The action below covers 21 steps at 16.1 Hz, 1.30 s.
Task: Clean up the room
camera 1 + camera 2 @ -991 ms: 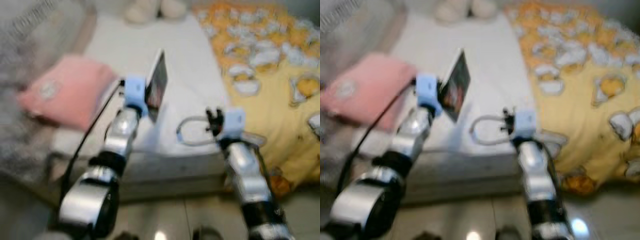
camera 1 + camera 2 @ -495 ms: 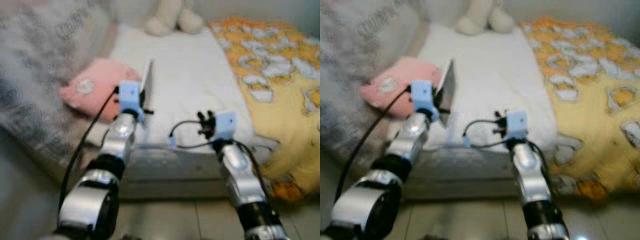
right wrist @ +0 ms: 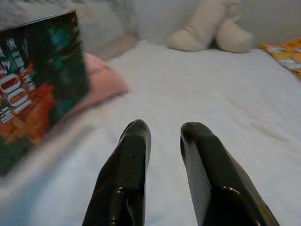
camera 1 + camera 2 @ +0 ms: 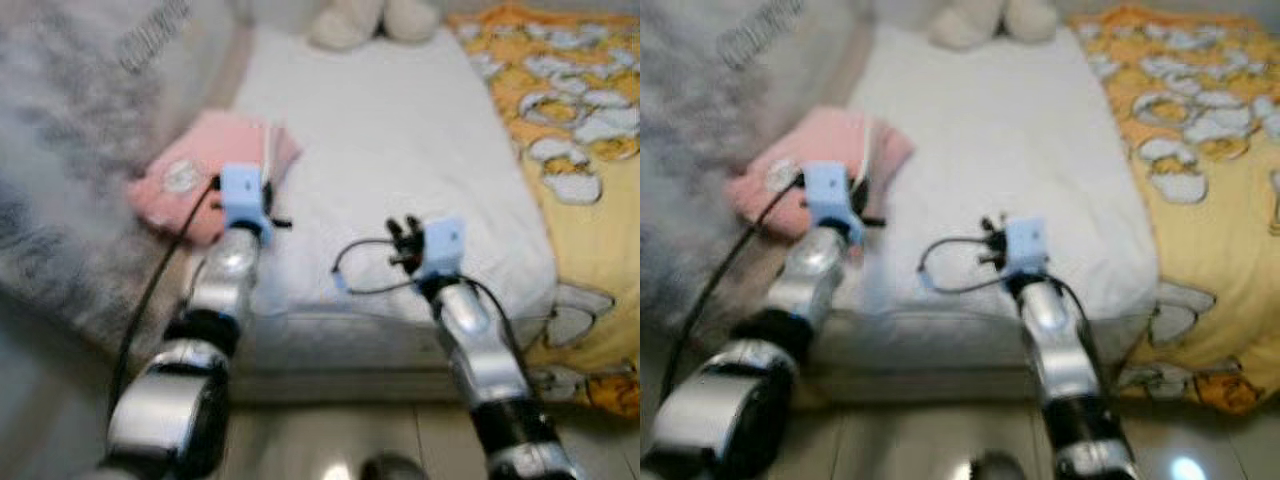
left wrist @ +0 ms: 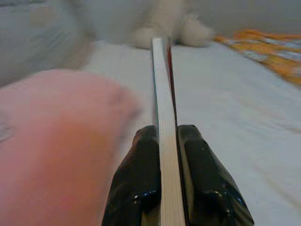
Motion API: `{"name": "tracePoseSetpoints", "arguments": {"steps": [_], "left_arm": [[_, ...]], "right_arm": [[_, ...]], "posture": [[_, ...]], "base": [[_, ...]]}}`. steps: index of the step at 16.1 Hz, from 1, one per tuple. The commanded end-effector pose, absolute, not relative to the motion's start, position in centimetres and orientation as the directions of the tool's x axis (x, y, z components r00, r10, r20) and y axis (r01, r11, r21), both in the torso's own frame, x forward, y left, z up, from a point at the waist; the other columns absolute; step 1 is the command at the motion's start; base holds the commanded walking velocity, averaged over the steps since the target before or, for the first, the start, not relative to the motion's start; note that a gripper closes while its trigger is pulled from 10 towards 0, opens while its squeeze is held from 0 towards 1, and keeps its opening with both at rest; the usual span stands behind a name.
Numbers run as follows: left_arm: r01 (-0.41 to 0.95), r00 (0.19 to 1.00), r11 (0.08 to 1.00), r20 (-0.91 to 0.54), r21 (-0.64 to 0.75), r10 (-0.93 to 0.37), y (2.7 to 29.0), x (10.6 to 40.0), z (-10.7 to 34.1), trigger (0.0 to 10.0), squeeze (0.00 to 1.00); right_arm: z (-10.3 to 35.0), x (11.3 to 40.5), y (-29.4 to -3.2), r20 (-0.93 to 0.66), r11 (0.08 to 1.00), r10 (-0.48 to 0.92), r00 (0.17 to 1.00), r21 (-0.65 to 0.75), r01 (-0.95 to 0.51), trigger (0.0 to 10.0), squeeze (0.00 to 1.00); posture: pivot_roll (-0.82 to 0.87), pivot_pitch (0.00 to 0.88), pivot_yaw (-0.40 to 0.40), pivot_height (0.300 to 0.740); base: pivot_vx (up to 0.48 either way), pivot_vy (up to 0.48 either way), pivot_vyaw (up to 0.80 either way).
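My left gripper (image 5: 164,131) is shut on a thin book (image 5: 161,80), held upright and edge-on over the white bed (image 4: 400,130), right beside a pink pillow (image 4: 190,172). The book's dark cover with red and teal print (image 3: 35,80) faces my right wrist camera. From the head, the book is a pale sliver (image 4: 268,160) above the left gripper (image 4: 262,192). Farther right, near the mattress's front edge, my right gripper (image 4: 402,232) hovers open, and nothing sits between its fingers (image 3: 134,155).
A cream plush toy (image 4: 372,20) sits at the head of the bed. A yellow patterned blanket (image 4: 585,140) covers the right side and hangs over the edge. A grey fuzzy blanket (image 4: 70,130) lies left. Tiled floor (image 4: 330,440) is below the mattress.
The view has shifted and is blurred. The book has turned from showing its cover to edge-on, and my left gripper has carried it close beside the pink pillow. The right gripper stays open.
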<state>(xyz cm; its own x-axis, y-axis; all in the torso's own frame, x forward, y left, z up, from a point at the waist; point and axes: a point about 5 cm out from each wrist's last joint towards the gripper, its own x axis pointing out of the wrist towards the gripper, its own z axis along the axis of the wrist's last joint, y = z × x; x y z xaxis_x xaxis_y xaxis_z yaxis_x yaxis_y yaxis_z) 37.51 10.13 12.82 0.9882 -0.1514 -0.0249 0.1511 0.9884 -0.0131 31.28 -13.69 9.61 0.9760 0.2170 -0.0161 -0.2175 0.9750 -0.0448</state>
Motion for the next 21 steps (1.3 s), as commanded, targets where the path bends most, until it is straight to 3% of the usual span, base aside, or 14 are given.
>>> {"name": "tracePoseSetpoints", "arguments": {"steps": [1,4,6,9,10,12,13,16,21], "left_arm": [[0.146,0.988,0.989,0.051,0.011,-0.146,10.7,38.1,14.8,10.0,0.00],[0.161,0.984,0.987,0.080,0.012,-0.162,10.3,38.1,15.4,10.0,0.00],[0.157,0.987,0.986,0.051,-0.060,-0.154,10.3,38.8,16.0,10.0,0.00],[0.192,0.970,0.874,-0.049,-0.447,-0.238,9.0,40.1,16.7,10.0,0.00],[0.194,0.967,0.858,-0.057,-0.475,-0.250,8.7,40.1,16.6,10.0,0.00],[0.248,0.930,0.741,-0.060,-0.624,-0.362,5.1,39.6,16.4,10.0,0.00],[0.210,0.926,0.725,-0.104,-0.656,-0.362,4.4,39.2,15.4,10.0,0.00],[-0.029,0.915,0.773,-0.328,-0.634,-0.234,7.1,37.0,9.2,10.0,0.00],[-0.188,0.919,0.691,-0.374,-0.698,-0.127,8.0,36.1,7.4,10.0,0.00]], "right_arm": [[10.3,31.5,-12.7,0.013,0.970,0.243,0.970,-0.035,-0.242,10.0,0.00],[10.3,31.4,-12.7,0.011,0.968,0.248,0.969,-0.037,-0.248,10.0,0.00],[10.3,31.2,-12.7,0.010,0.967,0.251,0.968,-0.035,-0.251,10.0,0.00],[9.7,30.3,-12.9,-0.024,0.961,0.272,0.962,-0.039,-0.273,10.0,0.00],[9.6,30.1,-12.9,-0.029,0.960,0.277,0.961,-0.042,-0.278,10.0,0.00],[9.6,29.2,-13.4,-0.041,0.958,0.279,0.959,-0.056,-0.281,10.0,0.00],[9.6,28.8,-13.7,-0.050,0.959,0.275,0.960,-0.060,-0.278,10.0,0.00],[9.5,27.3,-14.7,-0.083,0.957,0.272,0.959,-0.078,-0.279,10.0,0.00],[9.2,25.3,-15.4,-0.142,0.948,0.288,0.947,-0.096,-0.303,10.0,0.00]], "posture": [[-0.18,0.000,0.043,0.740],[-0.19,0.000,0.040,0.740],[-0.19,0.006,0.035,0.740],[-0.21,0.048,0.014,0.740],[-0.22,0.051,0.012,0.740],[-0.27,0.090,0.004,0.740],[-0.29,0.102,0.005,0.740],[-0.34,0.152,-0.010,0.740],[-0.37,0.178,-0.042,0.740]], "base": [[0.480,0.000,0.00],[0.480,0.000,0.00],[0.000,0.000,0.00],[0.000,0.000,0.00],[0.000,0.000,0.00],[0.000,0.000,0.00],[0.000,0.000,0.00],[0.000,0.000,0.00],[0.000,0.000,0.00]]}}
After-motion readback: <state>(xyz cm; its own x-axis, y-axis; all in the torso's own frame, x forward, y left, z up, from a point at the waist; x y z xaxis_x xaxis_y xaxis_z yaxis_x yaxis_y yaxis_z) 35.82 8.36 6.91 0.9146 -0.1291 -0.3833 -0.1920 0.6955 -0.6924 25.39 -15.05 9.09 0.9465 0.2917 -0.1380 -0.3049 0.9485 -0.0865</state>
